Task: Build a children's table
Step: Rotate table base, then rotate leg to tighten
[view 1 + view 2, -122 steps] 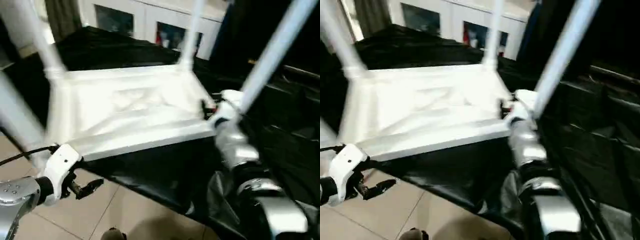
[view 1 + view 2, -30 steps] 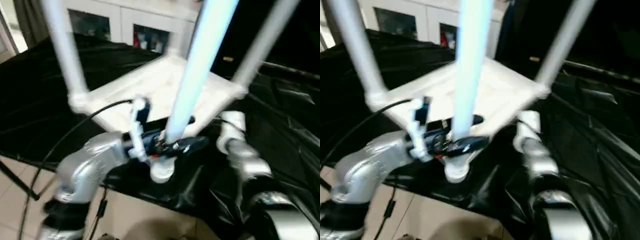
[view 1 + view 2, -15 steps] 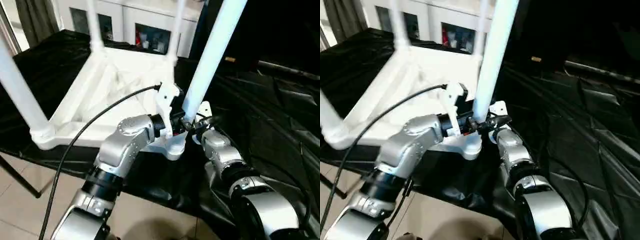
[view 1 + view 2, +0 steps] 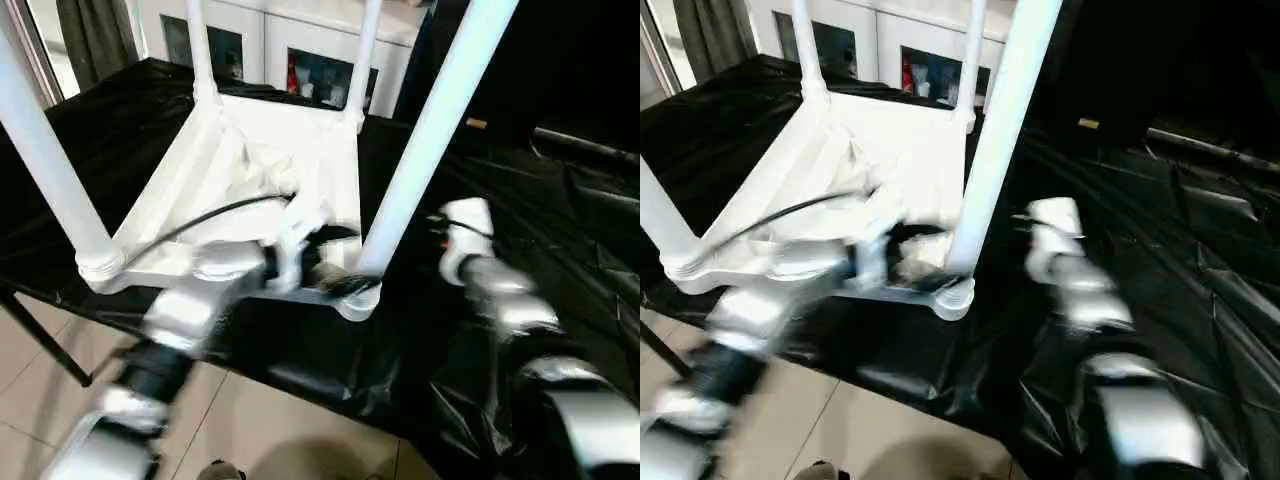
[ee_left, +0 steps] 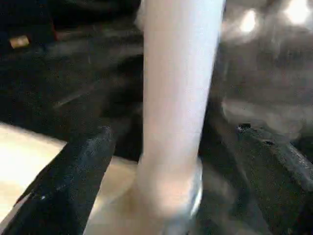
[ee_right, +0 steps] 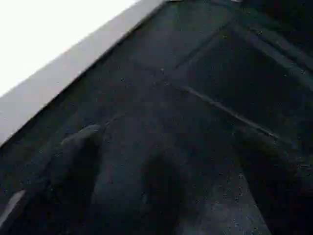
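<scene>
The children's table lies upside down on a black cloth, its ribbed tabletop (image 4: pixel 290 150) facing up and four white legs standing in the corner sockets. My left gripper (image 5: pixel 173 132) is open around the base of the near right leg (image 4: pixel 430 130). A gap shows on each side between the leg (image 5: pixel 176 88) and the black fingers (image 5: pixel 73 186). My right arm (image 4: pixel 490 285) sits to the right of that leg, apart from it. My right gripper (image 6: pixel 168 134) is open over the black cloth, holding nothing, with the tabletop's white edge (image 6: pixel 58 63) beside it.
The black cloth (image 4: pixel 560 230) covers the whole work surface and drops off at the front edge toward a tiled floor (image 4: pixel 250 420). A white glass-door cabinet (image 4: pixel 310 70) stands behind. The table's near right corner socket (image 4: pixel 360 300) is close to the cloth's front edge.
My right gripper has drawn back to the right, away from the near right leg's base. My left arm has swung higher and to the left, its gripper still at that leg.
</scene>
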`<state>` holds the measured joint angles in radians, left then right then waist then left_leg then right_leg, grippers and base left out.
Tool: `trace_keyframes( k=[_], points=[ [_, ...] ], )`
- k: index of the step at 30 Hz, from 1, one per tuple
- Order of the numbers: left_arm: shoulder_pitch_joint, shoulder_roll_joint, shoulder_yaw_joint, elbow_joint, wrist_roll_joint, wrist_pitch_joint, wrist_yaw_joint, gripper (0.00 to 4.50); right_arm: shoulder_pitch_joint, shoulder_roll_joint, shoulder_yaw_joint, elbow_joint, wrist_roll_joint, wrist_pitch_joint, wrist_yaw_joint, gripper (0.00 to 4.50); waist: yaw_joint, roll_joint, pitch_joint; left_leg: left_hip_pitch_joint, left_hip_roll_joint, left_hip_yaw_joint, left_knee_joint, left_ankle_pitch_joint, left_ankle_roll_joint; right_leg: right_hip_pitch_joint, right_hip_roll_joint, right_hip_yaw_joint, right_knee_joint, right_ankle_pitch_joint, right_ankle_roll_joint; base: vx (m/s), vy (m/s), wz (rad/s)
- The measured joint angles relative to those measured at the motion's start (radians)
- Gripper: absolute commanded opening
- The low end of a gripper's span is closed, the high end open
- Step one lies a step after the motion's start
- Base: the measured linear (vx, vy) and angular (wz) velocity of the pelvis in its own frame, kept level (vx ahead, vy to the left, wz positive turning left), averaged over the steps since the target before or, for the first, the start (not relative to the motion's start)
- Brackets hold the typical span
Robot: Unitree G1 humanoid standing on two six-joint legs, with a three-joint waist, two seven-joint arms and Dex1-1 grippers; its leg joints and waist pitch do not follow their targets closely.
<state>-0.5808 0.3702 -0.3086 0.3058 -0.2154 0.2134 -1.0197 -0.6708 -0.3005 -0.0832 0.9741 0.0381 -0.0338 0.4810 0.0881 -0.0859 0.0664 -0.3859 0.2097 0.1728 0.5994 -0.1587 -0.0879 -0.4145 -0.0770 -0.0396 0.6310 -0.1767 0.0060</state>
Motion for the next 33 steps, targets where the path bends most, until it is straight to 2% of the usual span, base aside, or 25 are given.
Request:
trace_keyframes(
  k=[2,4,5,6,7,11,14,17,22,25,27,30,33],
  points=[
    [-0.027,0.035,-0.032,0.058,0.042,-0.043,-0.053,4.32,0.05,-0.049,0.043,-0.092,0.0,0.005,0.12,4.48,0.003,0.001,0.0,0.001,0.0,0.0,0.0,0.0,0.0,0.001,0.0,0.0,0.0,0.0,0.0,0.0,0.0,0.0],
    [-0.043,0.041,-0.044,0.103,0.07,-0.07,-0.067,4.32,0.084,-0.087,0.063,-0.167,0.004,0.021,0.199,4.48,0.004,0.001,0.0,0.001,0.0,0.0,0.0,0.0,0.0,0.002,0.0,0.0,-0.001,0.0,0.0,0.0,0.0,0.0],
    [-0.055,0.041,-0.053,0.128,0.088,-0.086,-0.07,4.03,0.108,-0.113,0.077,-0.221,0.011,0.038,0.248,4.5,0.006,0.003,0.001,0.001,0.0,0.0,0.0,0.0,0.0,0.002,0.0,0.0,-0.001,0.0,0.0,0.0,0.0,0.0],
    [-0.07,0.04,-0.065,0.153,0.103,-0.1,-0.076,3.96,0.135,-0.139,0.093,-0.28,0.019,0.057,0.291,4.5,0.008,0.004,0.001,0.001,0.0,-0.001,0.0,0.0,0.0,0.003,0.0,0.0,-0.001,0.0,0.0,0.0,0.0,0.0],
    [-0.089,0.037,-0.079,0.182,0.118,-0.117,-0.084,3.96,0.17,-0.169,0.104,-0.349,0.035,0.084,0.344,4.5,0.012,0.005,0.001,0.001,0.0,-0.001,0.0,0.0,0.0,0.003,0.0,0.0,-0.001,0.0,0.0,0.0,0.0,0.0],
    [-0.152,0.023,-0.102,0.31,0.169,-0.186,-0.102,3.5,0.282,-0.271,0.144,-0.589,0.092,0.208,0.524,4.5,0.017,0.014,-0.001,0.003,0.0,-0.001,0.0,0.0,0.0,0.005,0.0,0.0,-0.002,0.0,0.0,0.0,0.0,0.0],
    [-0.171,0.007,-0.107,0.377,0.191,-0.212,-0.108,3.26,0.32,-0.308,0.155,-0.69,0.132,0.279,0.586,4.5,0.011,0.017,0.0,0.005,0.001,-0.002,0.0,0.0,0.0,0.006,0.0,-0.001,-0.002,0.001,-0.001,0.0,0.0,0.0],
    [-0.19,-0.002,-0.112,0.463,0.208,-0.237,-0.111,2.98,0.372,-0.368,0.182,-0.844,0.176,0.378,0.658,4.5,0.016,0.018,0.0,0.005,0.001,-0.002,-0.002,0.0,0.0,0.006,0.0,-0.001,-0.003,0.001,-0.001,0.0,0.0,0.0],
    [-0.22,-0.002,-0.11,0.526,0.22,-0.257,-0.121,2.6,0.394,-0.389,0.197,-0.924,0.192,0.441,0.686,4.5,0.025,0.018,0.0,0.005,0.003,-0.003,-0.001,0.0,0.0,0.007,0.0,-0.001,-0.003,0.001,-0.001,0.0,0.0,0.0],
    [-0.221,-0.001,-0.109,0.544,0.227,-0.26,-0.125,2.55,0.395,-0.39,0.209,-0.931,0.194,0.457,0.688,4.5,0.026,0.018,0.0,0.005,0.003,-0.003,-0.001,0.0,0.0,0.007,-0.001,-0.001,-0.003,0.001,-0.001,0.0,0.0,0.0],
    [-0.225,-0.001,-0.109,0.567,0.233,-0.268,-0.131,2.22,0.398,-0.396,0.212,-0.942,0.195,0.476,0.691,4.5,0.027,0.018,0.0,0.005,0.002,-0.003,-0.001,0.0,0.0,0.007,-0.001,-0.001,-0.003,0.001,-0.001,0.0,0.0,0.0],
    [-0.235,-0.001,-0.102,0.6,0.24,-0.279,-0.137,2.12,0.401,-0.412,0.214,-0.974,0.197,0.506,0.694,4.5,0.029,0.018,0.0,0.005,0.003,-0.003,-0.001,0.0,0.0,0.007,-0.001,-0.001,-0.003,0.001,-0.001,0.0,0.0,0.0],
    [-0.245,-0.003,-0.099,0.613,0.24,-0.289,-0.145,1.74,0.403,-0.415,0.214,-0.98,0.203,0.52,0.694,4.5,0.03,0.017,0.0,0.005,0.002,-0.003,-0.001,0.0,0.0,0.007,-0.001,-0.001,-0.003,0.001,-0.001,0.0,0.0,0.0]
  ],
)
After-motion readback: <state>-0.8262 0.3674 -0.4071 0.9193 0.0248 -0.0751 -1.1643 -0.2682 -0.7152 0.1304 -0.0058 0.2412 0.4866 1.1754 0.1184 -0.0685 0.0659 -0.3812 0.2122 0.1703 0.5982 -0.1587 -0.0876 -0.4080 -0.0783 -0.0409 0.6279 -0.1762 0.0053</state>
